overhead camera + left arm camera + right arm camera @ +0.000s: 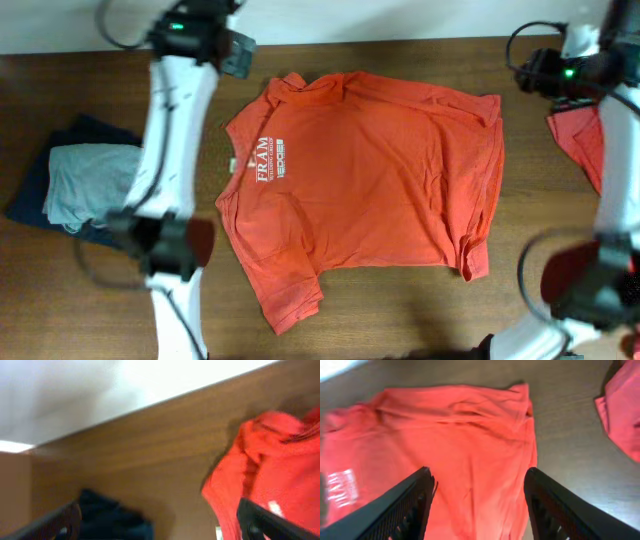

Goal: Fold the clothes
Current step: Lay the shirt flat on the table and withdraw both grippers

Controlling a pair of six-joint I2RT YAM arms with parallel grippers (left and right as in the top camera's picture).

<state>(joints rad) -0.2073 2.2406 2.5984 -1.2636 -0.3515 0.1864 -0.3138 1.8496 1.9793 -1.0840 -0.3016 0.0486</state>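
The orange-red T-shirt (370,180) lies flat on the table (400,310), its long axis running arm to arm, with the left gripper (159,510) spread wide and empty by its collar-end shoulder and the right gripper (480,480) parted, empty, over its hem corner.

You had one orange-red T-shirt (370,180) spread front-up and nearly flat across the middle of the wooden table (400,320), with its collar toward the left and its hem toward the right. A small white "FRAM" logo (262,172) sat on the chest near the collar. Both short sleeves lay out to the sides, and one corner of the hem was rumpled. A second orange-red T-shirt (578,135) lay bunched at the table's right edge, apart from the first.
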